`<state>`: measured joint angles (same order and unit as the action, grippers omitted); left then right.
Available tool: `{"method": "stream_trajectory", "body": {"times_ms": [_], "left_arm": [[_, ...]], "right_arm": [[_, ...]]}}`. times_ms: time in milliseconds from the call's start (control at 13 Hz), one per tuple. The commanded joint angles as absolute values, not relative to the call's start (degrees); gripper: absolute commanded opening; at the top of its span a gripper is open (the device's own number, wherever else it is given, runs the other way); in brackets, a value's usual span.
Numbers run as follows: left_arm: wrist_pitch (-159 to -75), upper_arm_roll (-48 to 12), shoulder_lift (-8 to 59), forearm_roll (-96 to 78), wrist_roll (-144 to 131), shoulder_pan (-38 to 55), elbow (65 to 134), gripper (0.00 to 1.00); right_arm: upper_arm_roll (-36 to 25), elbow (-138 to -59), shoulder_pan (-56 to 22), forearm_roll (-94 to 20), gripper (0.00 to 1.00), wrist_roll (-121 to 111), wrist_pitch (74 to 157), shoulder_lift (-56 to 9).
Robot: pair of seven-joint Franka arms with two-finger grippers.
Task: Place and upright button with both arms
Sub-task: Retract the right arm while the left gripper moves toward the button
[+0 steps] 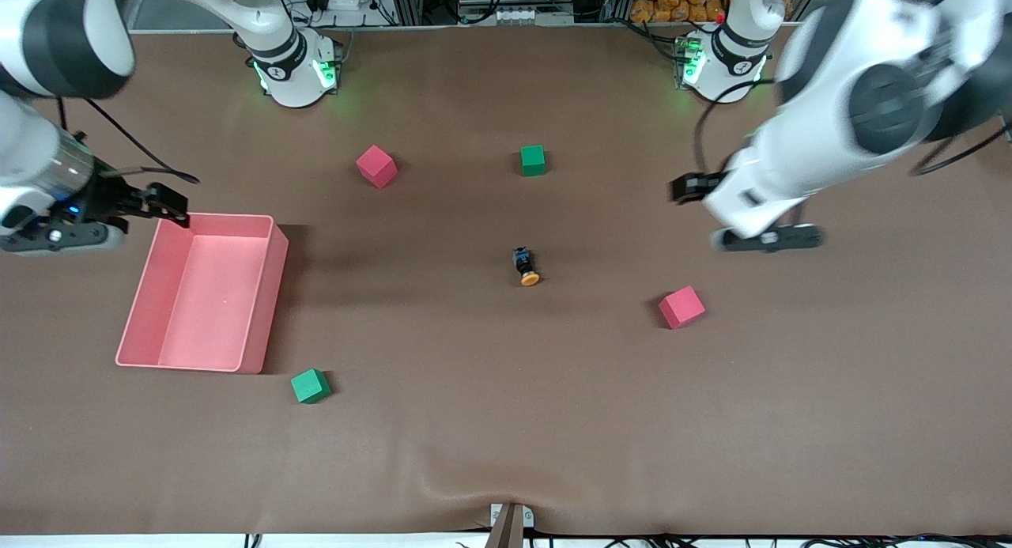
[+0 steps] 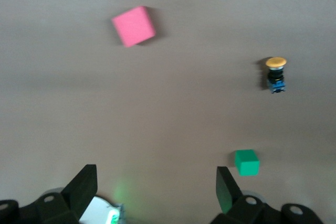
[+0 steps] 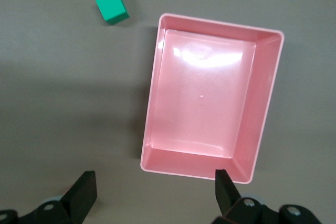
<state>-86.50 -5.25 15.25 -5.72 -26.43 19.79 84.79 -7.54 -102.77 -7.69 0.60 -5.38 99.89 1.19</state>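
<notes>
The button [image 1: 526, 267] lies on its side in the middle of the brown table, orange cap toward the front camera. It also shows in the left wrist view [image 2: 275, 74]. My left gripper [image 1: 689, 187] is open and empty over bare table toward the left arm's end, well apart from the button; its open fingers show in its own view [image 2: 156, 187]. My right gripper [image 1: 162, 204] is open and empty over the corner of the pink bin [image 1: 269, 295] nearest the right arm's base; it shows in its own view [image 3: 155, 190].
The pink bin [image 3: 210, 98] is empty. A red cube [image 1: 376, 166] and a green cube [image 1: 533, 160] lie nearer the bases. Another red cube [image 1: 681, 307] and another green cube [image 1: 310, 386] lie nearer the front camera.
</notes>
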Motion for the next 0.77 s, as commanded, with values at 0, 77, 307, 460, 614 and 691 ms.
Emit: {"method": "stream_trajectory", "body": {"times_ms": [0,77,307,460,614,691], "left_arm": [[-89.2,-4.92,19.15,-6.59,-28.3,22.15,83.76,1.0],[-90.25,-5.01,20.2,-7.29,-28.39,22.15,83.76,1.0],[-92.45,-5.01,22.58,-8.7,-28.56,23.2,83.76,1.0],[-93.6,-5.01,23.46,-8.61,-28.56,23.55,83.85,1.0],[-93.87,-5.01,23.82,-8.7,-28.56,23.56,83.93,1.0],[-93.78,-5.01,23.82,-8.7,-28.48,23.47,83.94,1.0]], "right_arm": [[-6.77,-94.42,-5.98,1.14,1.0,-6.59,93.19,-0.08],[-6.77,-92.22,-5.8,1.23,1.0,-6.42,91.51,-0.35],[-6.86,-92.46,-1.16,2.29,1.0,-10.26,91.32,-0.44],[-6.77,-92.9,1.23,1.67,1.0,-14.49,91.32,-0.44],[-6.51,-92.81,0.53,1.5,1.0,-13.28,91.23,-0.44],[-6.5,-92.73,-0.17,1.32,1.0,-11.62,91.23,-0.44]]}}
